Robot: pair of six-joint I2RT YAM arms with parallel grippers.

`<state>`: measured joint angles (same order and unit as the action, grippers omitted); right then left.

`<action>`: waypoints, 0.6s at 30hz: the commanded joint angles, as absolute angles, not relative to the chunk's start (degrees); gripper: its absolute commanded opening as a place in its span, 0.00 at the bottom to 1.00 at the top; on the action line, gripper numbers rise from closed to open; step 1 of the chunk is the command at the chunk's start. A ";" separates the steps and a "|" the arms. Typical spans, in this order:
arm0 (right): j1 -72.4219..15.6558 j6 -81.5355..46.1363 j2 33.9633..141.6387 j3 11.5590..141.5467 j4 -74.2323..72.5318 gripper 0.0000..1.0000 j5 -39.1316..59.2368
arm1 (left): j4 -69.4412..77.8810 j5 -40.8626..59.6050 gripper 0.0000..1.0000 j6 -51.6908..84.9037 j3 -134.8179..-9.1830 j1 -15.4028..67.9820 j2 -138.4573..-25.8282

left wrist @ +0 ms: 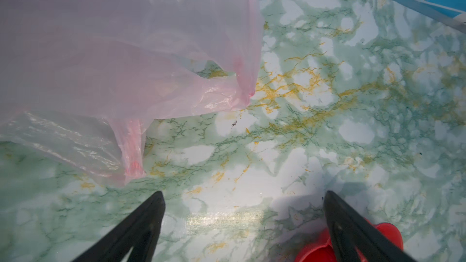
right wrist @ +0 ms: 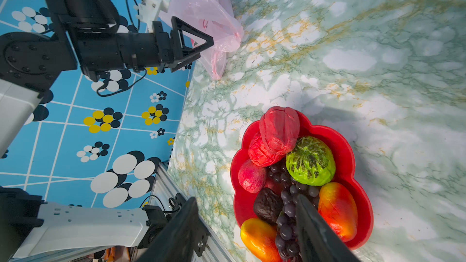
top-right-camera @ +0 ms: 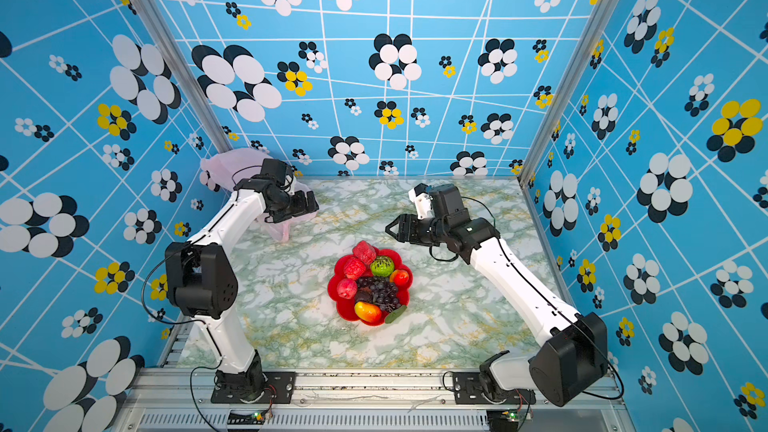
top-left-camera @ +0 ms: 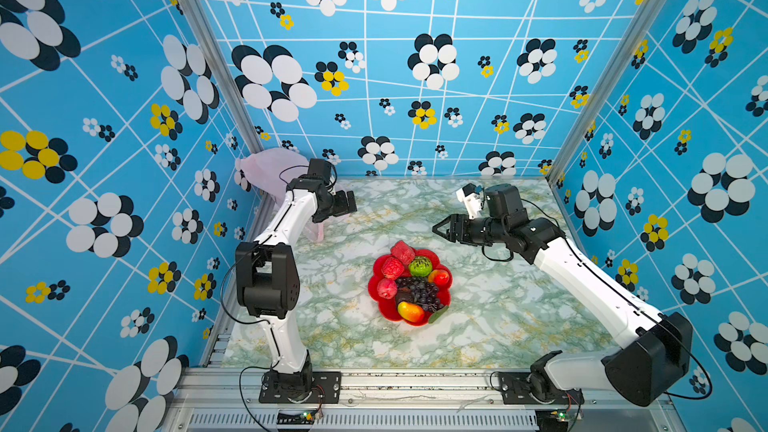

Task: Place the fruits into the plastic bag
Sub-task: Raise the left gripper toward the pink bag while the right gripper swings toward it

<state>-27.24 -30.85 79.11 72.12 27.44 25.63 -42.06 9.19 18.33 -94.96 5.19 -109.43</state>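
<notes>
**Risk notes: bag slack, fruits piled**

- The fruits sit heaped on a red plate, near and below the right pincer. None is in the bag.
- The plastic bag lies crumpled just ahead of the left pincer, against the corner wall and well apart from the plate. I cannot see an open mouth.
- Left pincer: spread wide, empty, over bare worktop. Right pincer: fingers apart, nothing between them.

Likely failures:
1. The film is thin and slack. A pinch may catch both layers and seal the mouth, or only shove the bag away.
2. The pile is tight. Pulling one apple may roll its neighbours off the plate.
3. The grape bunch may snag and drag.
4. Smooth, round fruit may slip during the long carry to the bag.
</notes>
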 commanded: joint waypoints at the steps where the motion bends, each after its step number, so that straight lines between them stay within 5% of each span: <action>1: -27.42 -30.93 80.97 74.30 26.60 0.64 26.52 | -41.39 5.69 0.99 16.72 -97.77 6.10 -112.38; 18: -27.42 -30.36 88.12 77.34 27.02 0.67 29.59 | -31.47 -0.78 1.00 15.51 -109.08 10.20 -127.14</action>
